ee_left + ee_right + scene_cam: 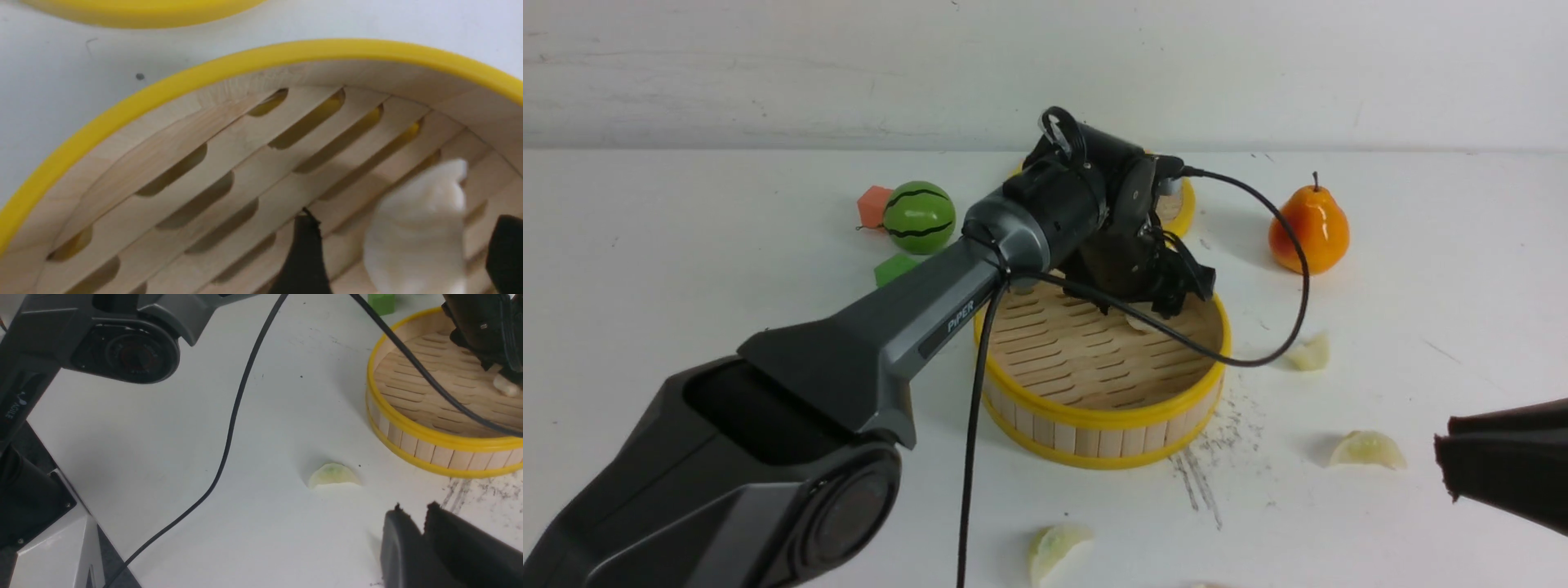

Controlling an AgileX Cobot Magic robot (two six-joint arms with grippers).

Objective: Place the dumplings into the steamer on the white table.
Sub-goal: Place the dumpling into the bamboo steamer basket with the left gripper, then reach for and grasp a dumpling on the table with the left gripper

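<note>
Dark grey left arm (890,327), white PiPER lettering (961,315), black cable (970,457), black jaws.

Four dumplings (1368,449) show plainly, three on the bench (686,245) and one inside the single steamer (1098,425); a pale sliver (1205,585) at the front view's bottom edge is too cut off to count. Also one yellow-rimmed disc (1186,214) behind the steamer, one pear (1308,229), one toy watermelon (919,216), one green cube (894,268), one orange block (874,206).
</note>
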